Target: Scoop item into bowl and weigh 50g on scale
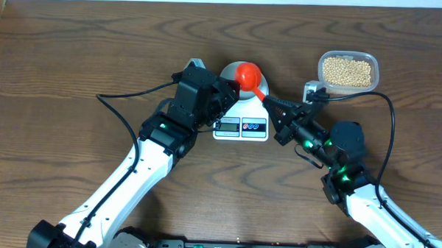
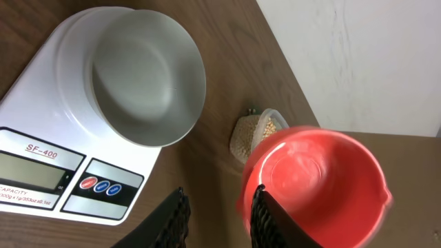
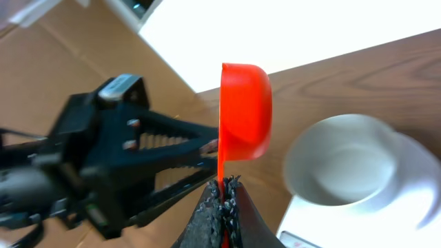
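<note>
The white scale [image 1: 241, 128] stands mid-table with the empty white bowl [image 2: 145, 76] on its platform. A red scoop [image 1: 248, 76] hovers over the bowl, and the left wrist view shows the scoop [image 2: 317, 182] empty. My right gripper [image 1: 277, 105] is shut on the scoop's thin handle, seen edge-on between the pads [image 3: 224, 184]. My left gripper [image 1: 226, 91] sits at the bowl's left side, jaws apart with nothing between them [image 2: 219, 196]. The beans [image 1: 347, 70] lie in a clear tub at the back right.
The clear plastic tub [image 1: 347, 83] stands right of the scale, close to my right arm's cable. The scale's display and buttons [image 2: 100, 186] face the front. Bare wooden table [image 1: 76, 60] spreads to the left and front.
</note>
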